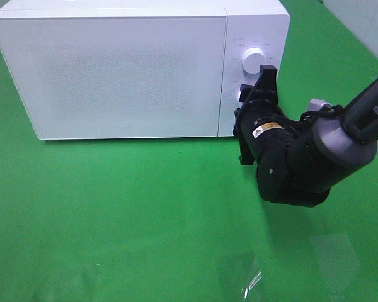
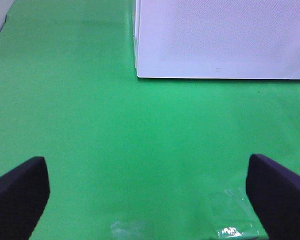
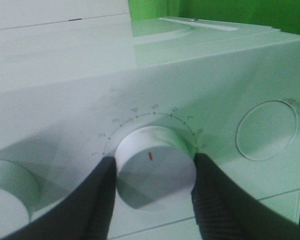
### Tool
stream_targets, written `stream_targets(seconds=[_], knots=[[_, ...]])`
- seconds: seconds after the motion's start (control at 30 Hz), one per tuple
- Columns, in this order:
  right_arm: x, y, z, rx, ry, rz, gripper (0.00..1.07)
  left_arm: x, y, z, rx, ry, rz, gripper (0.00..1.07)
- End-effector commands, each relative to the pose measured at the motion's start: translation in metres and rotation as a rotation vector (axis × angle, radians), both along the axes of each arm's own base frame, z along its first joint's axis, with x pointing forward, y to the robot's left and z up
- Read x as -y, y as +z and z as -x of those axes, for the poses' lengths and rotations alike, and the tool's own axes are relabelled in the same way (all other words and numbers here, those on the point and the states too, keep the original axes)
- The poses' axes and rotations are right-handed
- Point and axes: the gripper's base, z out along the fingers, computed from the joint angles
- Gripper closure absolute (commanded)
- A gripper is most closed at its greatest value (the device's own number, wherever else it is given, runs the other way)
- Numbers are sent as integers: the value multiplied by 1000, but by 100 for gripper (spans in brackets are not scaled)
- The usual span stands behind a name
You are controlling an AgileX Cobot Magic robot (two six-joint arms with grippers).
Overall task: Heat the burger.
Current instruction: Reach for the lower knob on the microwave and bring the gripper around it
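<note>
Right gripper (image 3: pixel 153 169) was partly closed on the lower dial (image 3: pixel 151 172) of the microwave (image 1: pixel 113 69). One finger pad was pressed against each side of the dial, and its red index mark faced the wrist camera. The upper dial (image 1: pixel 249 60) of the microwave was untouched. Left gripper (image 2: pixel 149 196) stood fully open and held nothing. It hovered over the green table cover (image 1: pixel 113 220) in front of the microwave, near its left corner.

The microwave door (image 1: pixel 113 66) was closed. The burger appeared in no view. It was judged to be inside the microwave behind the door, but the frosted panel did not allow this to be confirmed.

Handling note, by judgement: the burger was expected to be light, soft and easily crushed, with stacked layers that could slide apart and a bun softened and warm after heating. The advisable hold was low across the sides of the bun, with jaws wide and a gentle squeeze that spanned both bun halves to keep the filling from shifting. A pinch on the domed top or on the lettuce frill was not advised.
</note>
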Motion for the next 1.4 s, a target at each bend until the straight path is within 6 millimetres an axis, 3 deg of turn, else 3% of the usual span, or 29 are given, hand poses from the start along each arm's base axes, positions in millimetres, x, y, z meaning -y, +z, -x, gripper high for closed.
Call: stream_targets(seconds=[0.03,0.43,0.7,0.9,1.07,1.2,1.27,1.4], knots=[[-11,37,-7,318,79,-43,99,0,0,3,12,3,6,6],[-11,37,-7,326,71,46,97,0,0,3,12,3,6,6],[-7,35,-8,309,21,75,88,0,0,3,12,3,6,6],[2,29,-6,264,-54,92,68,0,0,3,12,3,6,6],[7,26,-2,197,-64,97,59,0,0,3,12,3,6,6],[10,25,2,171,-58,122,50,0,0,3,12,3,6,6],[12,24,9,135,-22,157,40,0,0,3,12,3,6,6],[11,23,15,99,36,197,34,0,0,3,12,3,6,6]])
